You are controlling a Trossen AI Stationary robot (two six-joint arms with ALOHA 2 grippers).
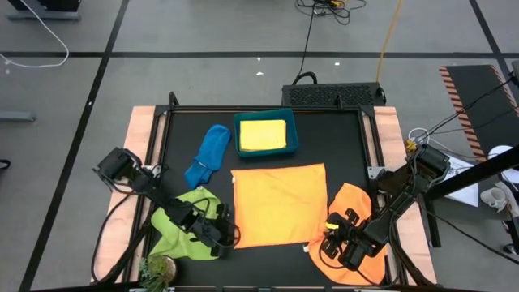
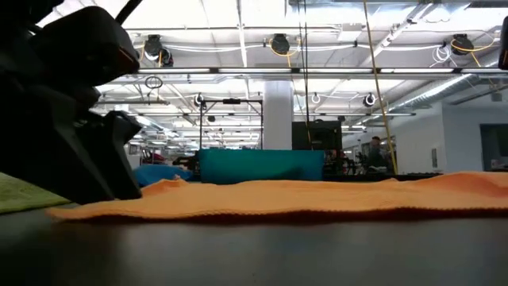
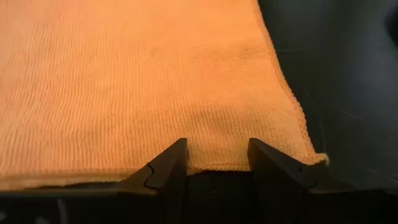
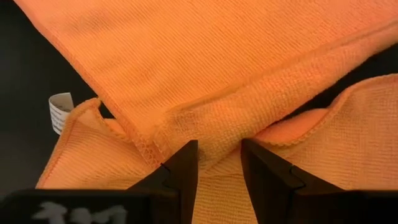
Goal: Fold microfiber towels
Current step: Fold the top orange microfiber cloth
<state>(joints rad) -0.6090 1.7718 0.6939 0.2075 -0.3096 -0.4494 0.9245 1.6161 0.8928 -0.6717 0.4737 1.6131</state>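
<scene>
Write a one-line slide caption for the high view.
Both grippers, left and right, at the near corners of the spread orange towel.

We see two black arms built of slim links and blocky joint housings, with loose black cables looping alongside them; the left arm carries a boxy unit at its shoulder, as does the right arm. The left gripper ends in two matte dark wedge-shaped fingers with stepped seams. The right gripper looks alike, with blurred white lettering on its body.
</scene>
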